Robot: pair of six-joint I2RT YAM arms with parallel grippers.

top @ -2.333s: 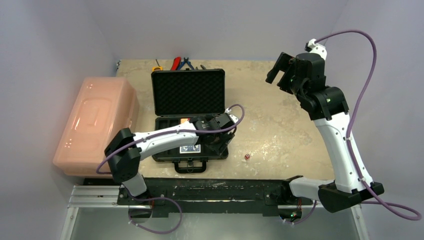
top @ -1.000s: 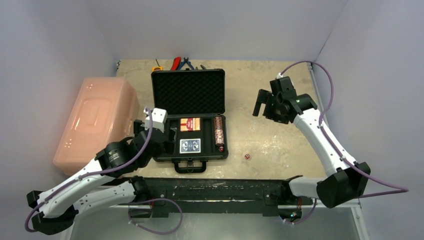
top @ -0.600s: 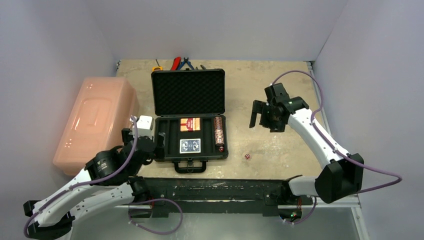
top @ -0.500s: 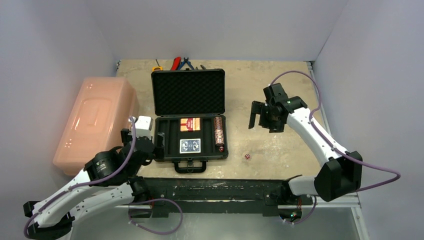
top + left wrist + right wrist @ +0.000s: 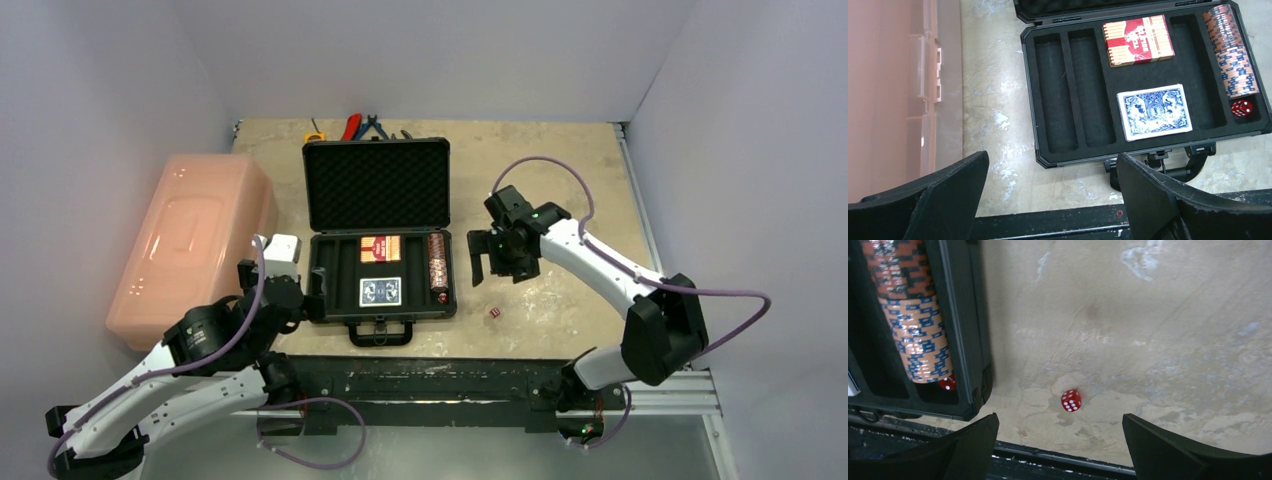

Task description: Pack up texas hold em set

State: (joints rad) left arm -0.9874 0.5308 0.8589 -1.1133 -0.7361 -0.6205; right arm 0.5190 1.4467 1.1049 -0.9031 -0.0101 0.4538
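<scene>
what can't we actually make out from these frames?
- pink bin contents: top view, the cloudy plastic hides them; the left wrist view cuts the bin off at its left edge.
- tools behind the case: top view, too small, partly hidden by the raised lid.
- die in the case: right wrist view, mostly under the chip roll.
- case lid: left wrist view, cut off by the top edge.

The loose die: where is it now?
In the top view, the die lies on the table just right of the case, by its near right corner, close to the right gripper.
</scene>
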